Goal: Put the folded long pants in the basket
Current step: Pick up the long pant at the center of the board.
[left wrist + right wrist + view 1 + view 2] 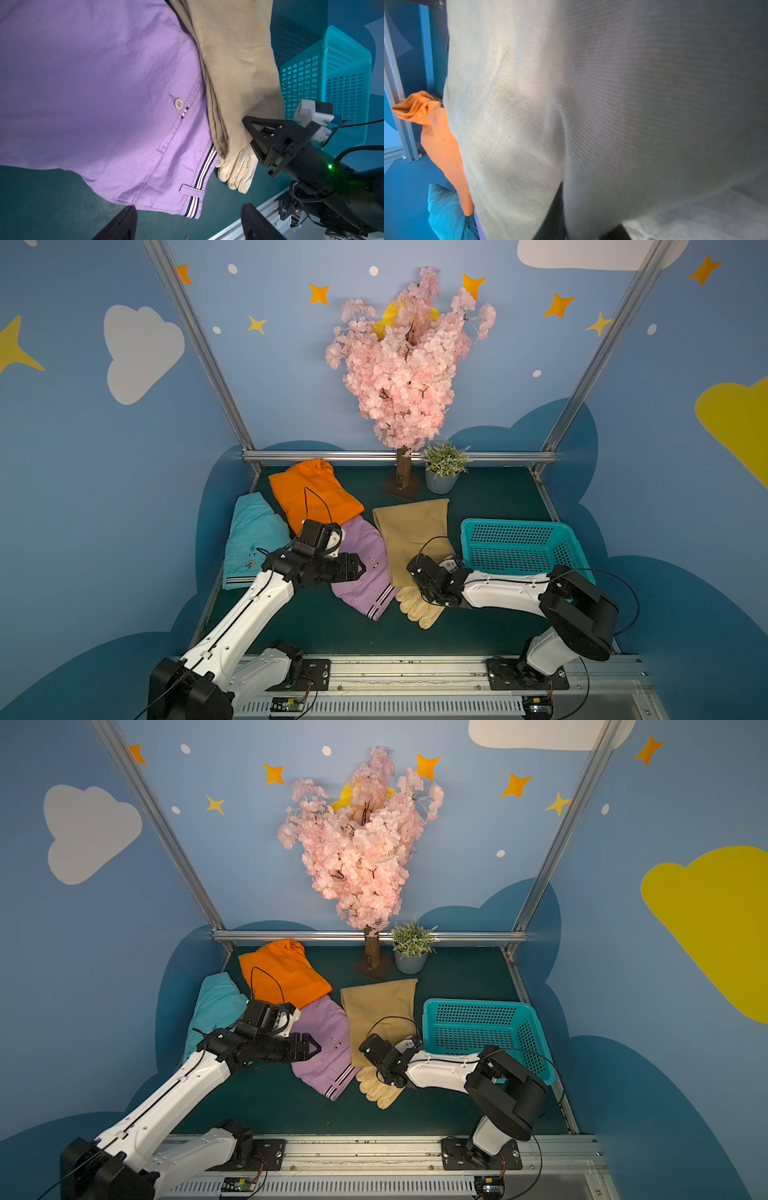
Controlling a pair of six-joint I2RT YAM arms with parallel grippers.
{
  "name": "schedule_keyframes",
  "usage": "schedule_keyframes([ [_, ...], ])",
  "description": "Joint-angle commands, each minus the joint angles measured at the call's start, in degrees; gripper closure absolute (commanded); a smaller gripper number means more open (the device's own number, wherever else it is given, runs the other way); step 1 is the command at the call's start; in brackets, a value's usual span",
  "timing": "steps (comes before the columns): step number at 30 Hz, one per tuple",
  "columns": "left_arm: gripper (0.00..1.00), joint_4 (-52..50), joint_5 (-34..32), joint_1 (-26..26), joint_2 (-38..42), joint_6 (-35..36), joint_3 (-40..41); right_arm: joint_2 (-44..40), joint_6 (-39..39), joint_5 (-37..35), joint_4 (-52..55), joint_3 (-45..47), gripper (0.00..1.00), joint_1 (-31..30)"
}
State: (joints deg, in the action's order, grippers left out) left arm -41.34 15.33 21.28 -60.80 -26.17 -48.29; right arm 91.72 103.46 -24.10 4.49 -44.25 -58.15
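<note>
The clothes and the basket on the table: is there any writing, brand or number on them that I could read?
No words or numbers can be read.
Turquoise folded pants: small dark emblem near the hem, too small to read.
Lilac folded pants with striped cuffs: striped tab, no letters.
Plain tan folded pants and teal plastic mesh basket: no label shows.

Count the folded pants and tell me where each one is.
4: orange, back left; turquoise, left edge; lilac, centre; tan, beside the basket. Others could hide underneath.
</note>
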Motion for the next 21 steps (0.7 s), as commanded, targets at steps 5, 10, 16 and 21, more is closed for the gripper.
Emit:
schedule_keyframes([
  [5, 0.18, -0.82, -0.09, 0.0, -0.5, -0.27, -0.48, -3.12, -7.49, 1.99, 4.27, -2.54, 1.0, 2.57],
  [10, 0.18, -0.05, 1.21, -0.36, -6.7, -0.47, -6.73, -3.69, -11.85, 4.06, 7.02, -4.38, 1.0, 3.75],
  [16, 0.17, 4.02, 3.92, -2.59, -23.64, 0.52, -20.69, -4.16, -13.63, 5.47, 9.13, -3.98, 1.0, 4.34],
  [21, 0.19, 1.71, 9.33, -6.12, -44.16, 3.56, -37.81, -5.3, -15.34, 6.07, 9.26, -2.76, 1.0, 4.78],
])
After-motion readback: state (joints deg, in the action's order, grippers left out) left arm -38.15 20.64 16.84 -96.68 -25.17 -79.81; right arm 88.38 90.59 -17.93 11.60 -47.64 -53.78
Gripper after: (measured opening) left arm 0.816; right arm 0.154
